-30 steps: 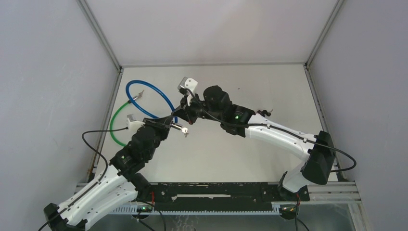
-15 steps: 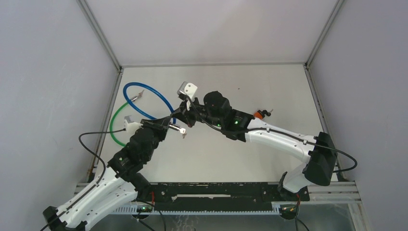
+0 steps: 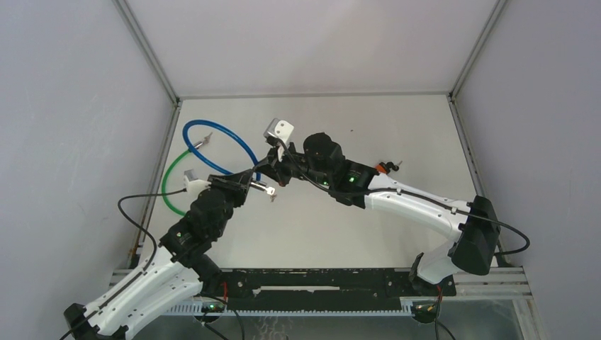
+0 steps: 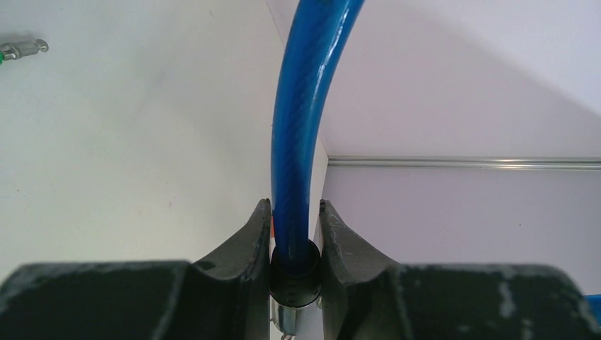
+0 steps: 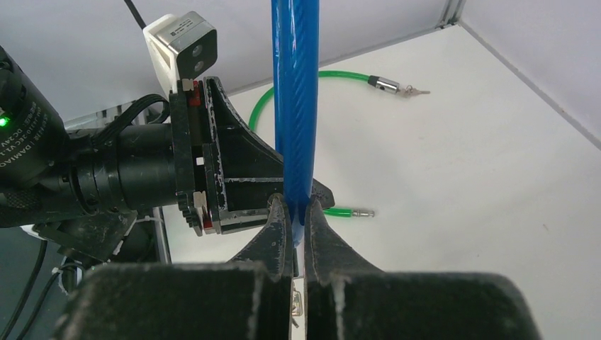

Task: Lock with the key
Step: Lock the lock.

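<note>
Barely shifted since earlier, mid-frame. Pinching blue cable with left tool; pressing right tool together alongside. Judged not yet locked.

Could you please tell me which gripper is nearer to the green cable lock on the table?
Left. The left gripper, clamped on the blue cable lock, is just right of the green cable lock; the right gripper, shut beside the same blue cable, lies farther right.

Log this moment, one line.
left gripper: clamped on blue cable lock collar | right gripper: shut at same cable, grip unclear | green cable: on table
</note>
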`<state>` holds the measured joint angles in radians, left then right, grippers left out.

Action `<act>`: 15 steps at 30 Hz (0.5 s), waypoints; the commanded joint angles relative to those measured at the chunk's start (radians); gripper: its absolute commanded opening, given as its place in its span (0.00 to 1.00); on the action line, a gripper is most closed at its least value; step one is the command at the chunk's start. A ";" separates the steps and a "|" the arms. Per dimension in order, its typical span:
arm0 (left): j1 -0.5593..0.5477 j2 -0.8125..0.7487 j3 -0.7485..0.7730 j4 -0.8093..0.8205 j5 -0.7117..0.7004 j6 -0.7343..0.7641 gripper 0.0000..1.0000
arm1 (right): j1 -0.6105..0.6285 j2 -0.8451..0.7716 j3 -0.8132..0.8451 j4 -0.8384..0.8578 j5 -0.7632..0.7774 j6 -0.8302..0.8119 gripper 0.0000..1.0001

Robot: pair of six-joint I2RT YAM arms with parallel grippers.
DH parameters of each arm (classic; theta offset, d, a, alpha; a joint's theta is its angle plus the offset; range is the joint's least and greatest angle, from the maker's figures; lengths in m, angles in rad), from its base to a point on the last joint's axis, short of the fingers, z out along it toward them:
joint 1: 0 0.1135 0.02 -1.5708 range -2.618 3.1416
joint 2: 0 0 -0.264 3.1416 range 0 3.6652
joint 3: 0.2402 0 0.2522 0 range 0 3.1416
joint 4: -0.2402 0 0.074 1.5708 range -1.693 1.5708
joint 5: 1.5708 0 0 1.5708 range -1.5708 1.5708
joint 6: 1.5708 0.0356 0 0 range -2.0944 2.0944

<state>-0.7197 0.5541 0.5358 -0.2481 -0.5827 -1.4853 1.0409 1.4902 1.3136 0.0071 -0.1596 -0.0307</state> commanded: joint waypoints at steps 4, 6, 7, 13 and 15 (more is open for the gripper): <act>0.008 -0.053 0.005 0.222 -0.062 -0.018 0.00 | 0.003 0.016 -0.033 -0.134 -0.038 0.021 0.06; 0.007 -0.053 0.003 0.218 -0.060 -0.019 0.00 | 0.004 -0.007 -0.032 -0.127 -0.028 0.025 0.16; 0.007 -0.053 0.001 0.219 -0.059 -0.021 0.00 | 0.001 -0.020 -0.032 -0.123 -0.025 0.026 0.24; 0.008 -0.050 -0.009 0.229 -0.051 -0.019 0.00 | -0.016 -0.072 -0.031 -0.104 -0.012 0.061 0.65; 0.007 -0.050 -0.010 0.231 -0.049 -0.014 0.00 | -0.021 -0.092 -0.033 -0.108 0.000 0.079 0.70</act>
<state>-0.7177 0.5156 0.5194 -0.1307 -0.6075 -1.4940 1.0325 1.4792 1.2701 -0.1001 -0.1688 0.0113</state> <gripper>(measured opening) 0.268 0.654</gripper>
